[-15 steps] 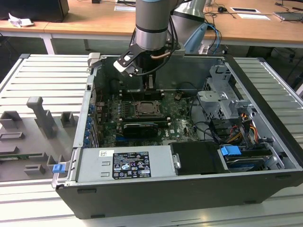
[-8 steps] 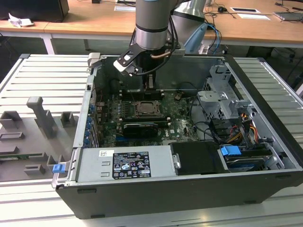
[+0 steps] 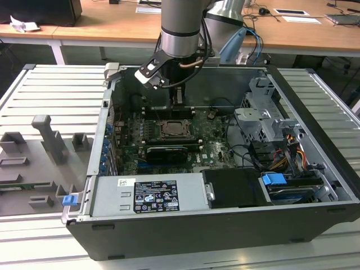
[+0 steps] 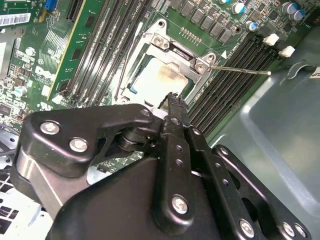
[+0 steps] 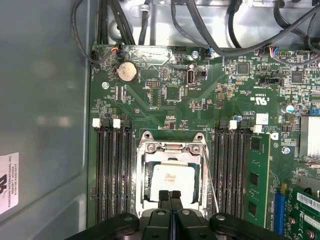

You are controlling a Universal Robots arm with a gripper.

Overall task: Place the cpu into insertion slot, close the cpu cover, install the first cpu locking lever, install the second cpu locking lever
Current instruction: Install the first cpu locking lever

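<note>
the gripper has its two fingers pressed together with nothing pinched between them. in the first wrist view the tips hover at the near edge of the insertion slot, above it rather than plainly touching. the cpu already lies flat in that slot, its pale top showing through the cutout of the cpu cover, which looks lowered over it. so placing the chip is done, and closing the cover seems done or nearly so.

a thin locking lever stands out sideways over the memory slots – not tucked under any catch, as far as i can tell. that puts the work at the first lever, by my reading.

the lever is slim wire, so moving it calls for a precise push with the closed tips, kept off the cpu and the green board – a slip there could scratch either.
</note>
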